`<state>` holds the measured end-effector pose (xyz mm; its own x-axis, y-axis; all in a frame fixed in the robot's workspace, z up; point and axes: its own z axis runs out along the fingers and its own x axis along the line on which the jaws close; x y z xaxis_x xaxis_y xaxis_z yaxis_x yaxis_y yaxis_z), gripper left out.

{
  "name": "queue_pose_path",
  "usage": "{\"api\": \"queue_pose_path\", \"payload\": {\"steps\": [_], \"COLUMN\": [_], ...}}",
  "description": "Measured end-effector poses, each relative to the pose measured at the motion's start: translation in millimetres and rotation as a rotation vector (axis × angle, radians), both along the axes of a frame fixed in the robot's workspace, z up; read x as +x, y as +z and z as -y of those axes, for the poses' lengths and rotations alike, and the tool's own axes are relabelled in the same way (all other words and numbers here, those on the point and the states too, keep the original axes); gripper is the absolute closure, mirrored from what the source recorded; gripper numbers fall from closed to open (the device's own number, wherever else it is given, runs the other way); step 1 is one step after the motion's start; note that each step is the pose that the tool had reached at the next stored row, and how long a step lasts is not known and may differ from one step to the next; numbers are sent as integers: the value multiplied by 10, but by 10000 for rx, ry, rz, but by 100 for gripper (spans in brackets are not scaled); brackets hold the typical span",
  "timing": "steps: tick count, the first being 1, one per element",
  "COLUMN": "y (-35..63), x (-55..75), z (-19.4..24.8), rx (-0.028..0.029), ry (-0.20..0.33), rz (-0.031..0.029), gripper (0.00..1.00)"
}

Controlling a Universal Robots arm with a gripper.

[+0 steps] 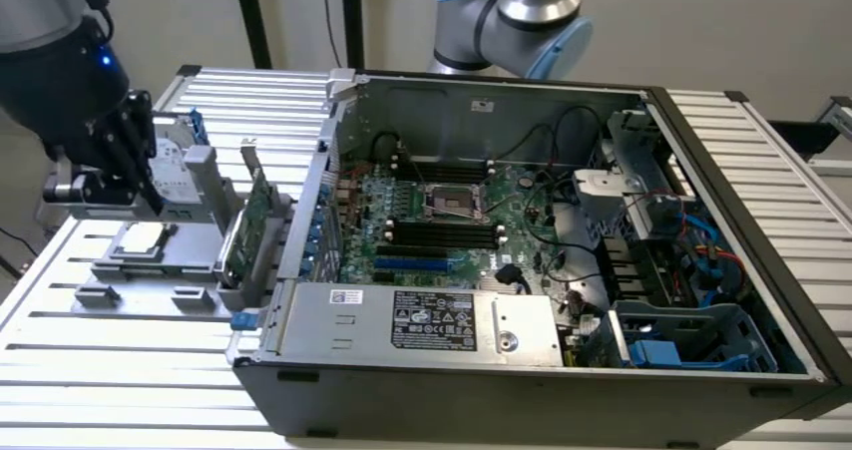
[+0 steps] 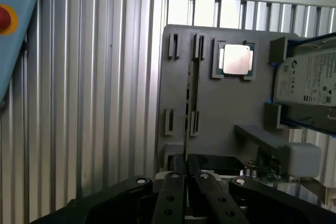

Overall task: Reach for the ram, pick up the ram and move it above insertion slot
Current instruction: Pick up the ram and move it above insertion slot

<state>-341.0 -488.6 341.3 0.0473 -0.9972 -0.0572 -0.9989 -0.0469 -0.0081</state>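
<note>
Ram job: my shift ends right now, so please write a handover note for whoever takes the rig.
Gripper: over the gray holder, shut on the ram.
Ram: held in the gripper, clear of the holder's clips.
Done: the reach and the pick-up.
Left: ram not yet above the slots in the open case.

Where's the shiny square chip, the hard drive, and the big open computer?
Shiny square chip (image 2: pixel 235 59): wrist view, middle of its silver lid.
Hard drive (image 2: pixel 310 80): wrist view, on its white label.
Open computer case (image 1: pixel 745 221): exterior view, on its dark side wall.
</note>
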Motion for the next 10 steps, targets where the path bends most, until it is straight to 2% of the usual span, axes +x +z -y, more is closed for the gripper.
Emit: {"api": "queue_pose_path", "payload": {"steps": [10], "y": [295], "x": [348], "z": [-3], "rx": [167], "ry": [7], "rz": [-1], "gripper": [87]}}
